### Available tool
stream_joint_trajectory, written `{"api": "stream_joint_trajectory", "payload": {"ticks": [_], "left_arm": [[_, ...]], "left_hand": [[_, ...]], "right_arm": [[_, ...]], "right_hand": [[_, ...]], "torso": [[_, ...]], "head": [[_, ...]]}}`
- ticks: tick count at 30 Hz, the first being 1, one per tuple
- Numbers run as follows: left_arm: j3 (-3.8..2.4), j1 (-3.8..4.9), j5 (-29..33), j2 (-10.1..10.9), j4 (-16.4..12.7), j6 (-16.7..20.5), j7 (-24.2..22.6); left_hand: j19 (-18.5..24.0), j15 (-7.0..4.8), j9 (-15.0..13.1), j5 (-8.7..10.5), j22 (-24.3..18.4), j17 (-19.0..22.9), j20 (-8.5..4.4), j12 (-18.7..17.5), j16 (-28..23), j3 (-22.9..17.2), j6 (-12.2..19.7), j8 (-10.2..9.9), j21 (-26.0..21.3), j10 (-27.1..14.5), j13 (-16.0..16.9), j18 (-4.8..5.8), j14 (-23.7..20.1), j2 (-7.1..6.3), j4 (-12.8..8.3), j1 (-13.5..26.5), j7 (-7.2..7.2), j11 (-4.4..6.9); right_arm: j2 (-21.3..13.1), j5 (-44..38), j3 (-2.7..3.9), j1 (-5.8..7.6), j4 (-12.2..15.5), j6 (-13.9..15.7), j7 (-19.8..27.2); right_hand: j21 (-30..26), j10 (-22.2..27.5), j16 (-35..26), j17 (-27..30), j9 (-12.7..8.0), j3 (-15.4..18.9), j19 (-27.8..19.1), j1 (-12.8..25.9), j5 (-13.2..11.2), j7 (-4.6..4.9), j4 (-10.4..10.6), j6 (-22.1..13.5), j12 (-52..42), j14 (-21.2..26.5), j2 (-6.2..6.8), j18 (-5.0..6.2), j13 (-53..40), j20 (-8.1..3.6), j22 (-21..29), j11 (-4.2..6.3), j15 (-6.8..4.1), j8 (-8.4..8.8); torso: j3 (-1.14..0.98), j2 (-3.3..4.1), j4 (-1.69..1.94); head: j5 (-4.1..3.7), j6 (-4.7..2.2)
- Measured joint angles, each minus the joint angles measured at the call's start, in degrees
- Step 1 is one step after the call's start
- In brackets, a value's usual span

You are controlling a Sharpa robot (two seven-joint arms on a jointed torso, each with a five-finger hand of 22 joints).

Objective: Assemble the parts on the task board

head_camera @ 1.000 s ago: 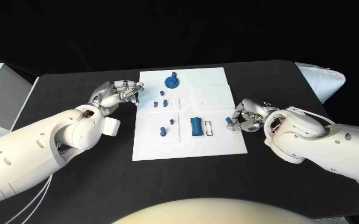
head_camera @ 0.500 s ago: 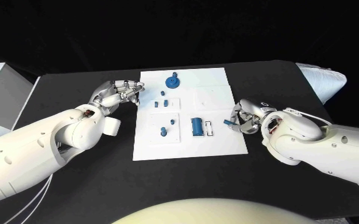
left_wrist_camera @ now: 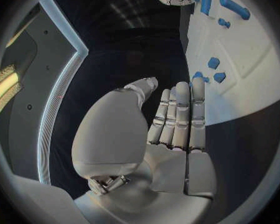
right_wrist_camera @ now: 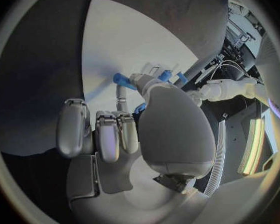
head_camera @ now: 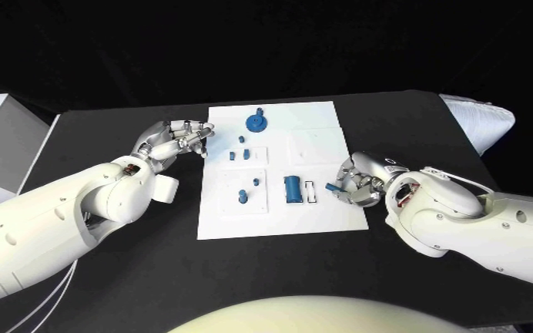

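I saw a white padded thing (head_camera: 480, 121) lying at the black table's (head_camera: 122, 271) right edge and a grey box (head_camera: 17, 140) just past its left edge. The white task board (head_camera: 316, 217) lay mid-table; on it sat a blue disc (head_camera: 256, 122) near the far edge, small blue parts (head_camera: 238, 153) by the left edge and a blue cylinder (head_camera: 292, 187) toward the near right. My left hand (head_camera: 175, 139) hovered at the board's left edge, fingers straight, together, holding nothing. My right hand (head_camera: 357, 181) curled at the right edge; it pinched a blue piece (right_wrist_camera: 122, 79)
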State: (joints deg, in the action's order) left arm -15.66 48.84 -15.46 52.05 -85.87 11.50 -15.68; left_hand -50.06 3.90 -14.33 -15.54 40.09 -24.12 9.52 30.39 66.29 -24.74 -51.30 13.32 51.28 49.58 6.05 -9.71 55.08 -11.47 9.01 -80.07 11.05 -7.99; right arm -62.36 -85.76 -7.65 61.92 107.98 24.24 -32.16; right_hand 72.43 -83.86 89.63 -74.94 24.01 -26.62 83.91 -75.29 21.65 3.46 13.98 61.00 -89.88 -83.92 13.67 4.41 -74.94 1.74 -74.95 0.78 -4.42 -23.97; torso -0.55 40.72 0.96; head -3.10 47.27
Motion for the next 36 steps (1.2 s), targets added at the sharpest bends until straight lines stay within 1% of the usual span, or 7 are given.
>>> {"api": "stream_joint_trajectory", "payload": {"ticks": [4,10,15,21,24,26,36], "left_arm": [[0.00,0.00,0.00,0.03,-0.05,0.00,0.01],[0.00,0.00,0.01,0.04,-0.12,0.00,0.03],[0.00,-0.01,0.01,-0.09,-0.11,0.00,0.08],[0.00,-0.01,0.01,-0.19,-0.11,-0.03,0.12],[0.00,-0.01,0.01,-0.15,-0.11,-0.03,0.12],[0.00,-0.01,0.01,-0.14,-0.12,-0.03,0.13],[0.00,-0.02,0.01,-0.14,-0.22,-0.05,0.15]], "left_hand": [[0.00,0.00,0.00,0.00,0.00,0.00,0.00,0.00,0.00,0.00,0.00,0.00,0.00,0.00,0.00,0.01,0.00,0.00,0.00,0.00,0.00,0.00],[0.00,0.00,0.00,0.00,0.01,0.00,0.00,0.00,0.00,0.00,0.00,0.00,0.00,0.00,0.00,0.00,0.00,0.00,0.00,0.00,0.00,0.00],[0.00,0.00,0.00,0.00,0.01,0.00,0.00,0.00,0.00,0.00,0.00,0.00,0.00,0.00,0.00,0.00,0.00,0.00,0.00,0.00,0.00,0.00],[0.00,0.00,0.06,0.00,-0.06,-0.01,0.00,0.00,0.00,0.00,0.00,0.00,-0.23,-0.21,0.00,0.01,0.00,0.00,0.00,0.00,0.00,0.21],[0.00,0.00,0.06,0.00,-0.06,-0.01,0.00,0.00,0.00,0.00,0.00,0.00,-0.23,-0.21,0.00,0.00,0.00,0.00,0.00,0.00,0.00,0.21],[0.00,0.00,0.06,0.00,-0.06,-0.01,0.00,0.00,0.00,0.00,0.00,0.00,-0.23,-0.21,0.00,0.01,0.00,0.00,0.00,0.00,0.00,0.21],[0.00,0.00,0.05,0.00,-0.05,-0.01,0.00,0.00,0.00,0.00,0.00,0.00,-0.23,-0.21,0.00,0.00,0.00,0.00,0.00,0.00,0.00,0.21]], "right_arm": [[0.28,1.71,0.11,0.40,1.62,0.52,0.06],[0.89,3.62,0.10,0.51,1.94,1.18,0.15],[2.48,4.91,0.10,0.53,1.32,1.69,-0.09],[4.14,5.86,0.10,0.05,0.28,1.79,-0.79],[4.74,6.02,0.09,-0.11,-0.12,1.82,-1.13],[5.16,6.08,0.08,-0.16,-0.35,1.87,-1.36],[6.63,6.12,0.09,-0.23,-2.24,1.76,-2.40]], "right_hand": [[0.00,0.00,0.00,0.00,0.03,-0.47,0.00,0.37,0.00,0.00,-0.31,0.00,0.00,0.00,-0.07,0.00,0.00,0.00,0.00,0.00,0.00,-0.01],[0.00,0.00,0.00,0.00,0.06,-1.00,-0.01,0.68,-0.01,0.00,-0.39,0.00,0.00,0.00,-0.08,0.00,0.01,0.01,0.01,0.00,0.00,0.00],[0.00,0.00,0.00,0.01,0.08,-1.22,0.00,1.28,-0.02,0.00,-0.47,0.00,0.00,0.00,0.06,0.00,0.01,0.01,0.01,-0.01,0.00,0.00],[0.00,0.00,0.00,0.01,0.08,-1.24,-0.01,1.51,-0.04,0.00,-0.49,0.00,0.00,0.00,0.13,0.00,0.01,0.01,0.01,-0.01,0.00,0.02],[0.00,0.00,0.00,0.01,0.08,-1.73,-0.01,2.86,2.46,0.00,-0.63,0.01,0.00,0.00,0.29,0.00,0.02,0.01,0.02,-0.01,0.00,0.04],[0.00,0.00,0.00,0.01,0.08,-1.73,-0.01,3.11,2.98,0.00,-0.63,0.01,0.00,0.00,0.54,0.00,0.02,0.01,0.02,-0.01,0.00,0.06],[-0.25,0.00,0.00,0.02,0.11,-0.65,-0.01,4.78,2.65,-0.05,0.44,0.06,0.00,0.00,0.11,0.00,0.02,0.01,0.02,-0.01,0.00,0.12]], "torso": [[0.00,0.03,0.04],[0.07,0.03,0.05],[0.08,0.01,-0.04],[0.00,-0.02,0.08],[-0.03,-0.02,0.09],[-0.01,-0.03,0.11],[0.00,-0.04,0.02]], "head": [[-0.01,0.13],[-0.02,0.40],[-0.02,0.57],[0.03,0.85],[0.08,0.88],[0.08,0.91],[0.21,0.87]]}}
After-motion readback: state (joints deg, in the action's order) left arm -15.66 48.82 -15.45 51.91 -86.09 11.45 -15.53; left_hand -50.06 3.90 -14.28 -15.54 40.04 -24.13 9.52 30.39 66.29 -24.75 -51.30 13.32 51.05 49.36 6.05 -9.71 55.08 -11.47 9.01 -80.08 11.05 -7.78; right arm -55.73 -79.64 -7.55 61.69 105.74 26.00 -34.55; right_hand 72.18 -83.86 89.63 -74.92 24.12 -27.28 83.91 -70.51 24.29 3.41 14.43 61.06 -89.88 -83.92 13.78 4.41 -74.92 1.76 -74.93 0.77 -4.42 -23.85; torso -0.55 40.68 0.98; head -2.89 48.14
